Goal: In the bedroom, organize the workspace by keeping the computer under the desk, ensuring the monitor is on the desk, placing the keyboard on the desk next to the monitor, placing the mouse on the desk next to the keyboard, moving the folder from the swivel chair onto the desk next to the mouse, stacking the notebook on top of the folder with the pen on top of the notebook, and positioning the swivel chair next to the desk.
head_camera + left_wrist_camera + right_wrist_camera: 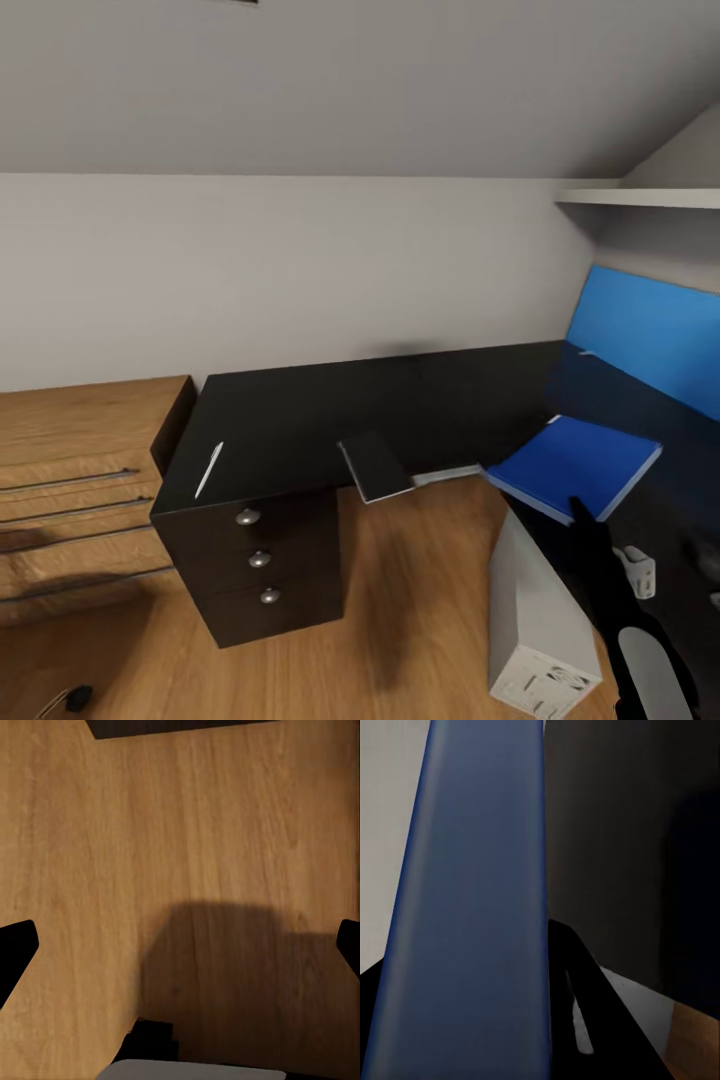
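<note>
The bright blue folder [575, 465] lies low over the front edge of the black desk [300, 410], on its right wing. My right gripper [579, 507] is shut on the folder's near edge. In the right wrist view the folder [472, 892] runs edge-on between the black fingers [585, 997]. The dark grey notebook [377, 467] overhangs the desk's inner front edge. Above the drawer unit [262, 560], the white pen [208, 470] rests on the desk top. The light grey computer [535, 620] stands on the floor below the folder. My left gripper [180, 945] hangs open over the wood floor.
A light wooden dresser [80, 480] stands against the desk's left end. The blue back panel [650, 340] lines the desk's right wing, with a white shelf [640, 198] above it. Wood plank floor [420, 600] lies open between the drawer unit and the computer.
</note>
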### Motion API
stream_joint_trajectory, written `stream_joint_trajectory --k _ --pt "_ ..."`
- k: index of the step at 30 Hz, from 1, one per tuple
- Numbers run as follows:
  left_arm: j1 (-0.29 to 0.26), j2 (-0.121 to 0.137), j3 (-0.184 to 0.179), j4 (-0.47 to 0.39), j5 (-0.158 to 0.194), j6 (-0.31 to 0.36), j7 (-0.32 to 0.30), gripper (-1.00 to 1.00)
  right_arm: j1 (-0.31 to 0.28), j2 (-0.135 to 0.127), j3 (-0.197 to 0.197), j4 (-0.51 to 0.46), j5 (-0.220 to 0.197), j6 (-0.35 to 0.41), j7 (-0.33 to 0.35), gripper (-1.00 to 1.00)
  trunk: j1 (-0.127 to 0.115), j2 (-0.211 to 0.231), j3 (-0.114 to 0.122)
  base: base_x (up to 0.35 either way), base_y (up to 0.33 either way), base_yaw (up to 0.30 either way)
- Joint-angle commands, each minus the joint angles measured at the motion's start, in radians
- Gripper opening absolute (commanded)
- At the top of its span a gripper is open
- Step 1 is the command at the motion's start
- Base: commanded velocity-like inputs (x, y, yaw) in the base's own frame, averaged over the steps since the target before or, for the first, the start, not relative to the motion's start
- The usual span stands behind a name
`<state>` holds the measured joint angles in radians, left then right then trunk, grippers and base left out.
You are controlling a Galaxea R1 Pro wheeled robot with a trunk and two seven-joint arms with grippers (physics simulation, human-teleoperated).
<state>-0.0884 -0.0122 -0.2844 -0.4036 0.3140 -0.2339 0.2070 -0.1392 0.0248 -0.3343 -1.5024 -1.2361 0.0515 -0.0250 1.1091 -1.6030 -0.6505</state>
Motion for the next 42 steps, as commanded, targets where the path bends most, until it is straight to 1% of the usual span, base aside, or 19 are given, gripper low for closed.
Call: stream_joint_trajectory --k 1,15,17,20,22,23,24,26,27,29,30,31,32,34,38,42 --pt "-0.001 0.001 -0.009 0.0 0.007 -0.004 0.008 1.0 -0.001 0.001 -0.002 0.003 -0.008 0.004 -0.002 -1.0 0.0 0.0 -0.001 0.0 0.0 -0.261" --pt "-0.001 0.001 -0.009 0.0 0.007 -0.002 0.007 1.0 -0.003 0.001 0.005 0.018 -0.006 -0.002 -0.001 -1.0 0.0 0.0 -0.001 0.0 0.0 -0.258" --pt "-0.001 0.001 -0.009 0.001 0.007 -0.002 0.007 1.0 -0.003 0.002 0.017 0.018 -0.005 0.001 0.003 -1.0 0.0 0.0 -0.001 0.0 0.0 -0.125" --pt "-0.001 0.001 -0.009 0.001 0.007 -0.002 0.007 1.0 -0.003 0.002 0.047 0.02 -0.006 0.002 0.004 -1.0 0.0 0.0 -0.001 0.0 0.0 -0.045" --pt "-0.001 0.001 -0.009 0.002 0.007 -0.002 0.007 1.0 -0.006 0.003 0.075 0.052 -0.006 -0.003 0.002 -1.0 0.0 0.0 -0.001 0.0 0.0 -0.015" --pt "-0.001 0.001 -0.01 0.004 0.007 -0.002 0.006 1.0 -0.028 0.004 0.082 0.085 -0.004 -0.005 0.001 -1.0 0.0 0.0 -0.001 0.0 0.0 -0.005" --pt "-0.001 0.001 -0.011 0.009 0.007 -0.002 0.006 1.0 -0.063 0.004 0.085 0.113 -0.003 -0.006 0.0 -1.0 0.0 0.0 -0.001 0.0 0.0 -0.003" --pt "-0.001 0.001 -0.01 0.02 0.007 -0.002 0.006 1.0 -0.163 0.003 0.088 0.206 -0.002 -0.014 0.0 -1.0 0.0 0.0 -0.001 0.0 0.0 -0.002" --pt "-0.001 0.001 -0.01 0.022 0.007 -0.002 0.006 1.0 -0.191 0.003 0.089 0.239 -0.001 -0.019 -0.001 -1.0 0.0 0.0 -0.001 0.0 0.0 -0.001" --pt "-0.001 0.001 -0.01 0.027 0.007 -0.002 0.006 1.0 -0.312 0.0 0.089 0.384 0.0 -0.052 -0.001 -1.0 0.0 0.0 -0.001 0.0 0.0 0.0" --pt "-0.001 0.001 -0.01 0.028 0.007 -0.003 0.006 1.0 -0.371 -0.001 0.089 0.447 0.0 -0.08 -0.001 -1.0 0.0 0.0 -0.001 0.0 0.0 0.0" --pt "-0.001 0.001 -0.01 0.029 0.007 -0.003 0.006 1.0 -0.467 -0.001 0.089 0.531 0.0 -0.154 -0.003 -1.0 0.0 0.0 -0.001 0.0 0.0 0.0" --pt "-0.001 0.001 -0.01 0.03 0.007 -0.004 0.006 1.0 -0.508 -0.001 0.089 0.562 0.0 -0.212 -0.006 -1.0 0.0 0.0 -0.001 0.0 0.0 0.0" --pt "-0.001 0.001 -0.01 0.03 0.007 -0.004 0.006 1.0 -0.534 0.001 0.088 0.583 -0.001 -0.272 -0.026 -1.0 0.0 0.0 -0.001 0.0 0.0 0.0" --pt "-0.001 0.001 -0.01 0.03 0.006 -0.004 0.006 1.0 -0.548 0.005 0.084 0.597 -0.006 -0.326 -0.068 -1.0 0.0 0.0 -0.001 0.0 0.0 0.0" --pt "-0.001 0.0 -0.01 0.029 0.005 -0.004 0.006 1.0 -0.551 0.01 0.082 0.634 -0.009 -0.363 -0.085 -1.0 0.0 0.0 -0.001 0.0 0.0 0.0"
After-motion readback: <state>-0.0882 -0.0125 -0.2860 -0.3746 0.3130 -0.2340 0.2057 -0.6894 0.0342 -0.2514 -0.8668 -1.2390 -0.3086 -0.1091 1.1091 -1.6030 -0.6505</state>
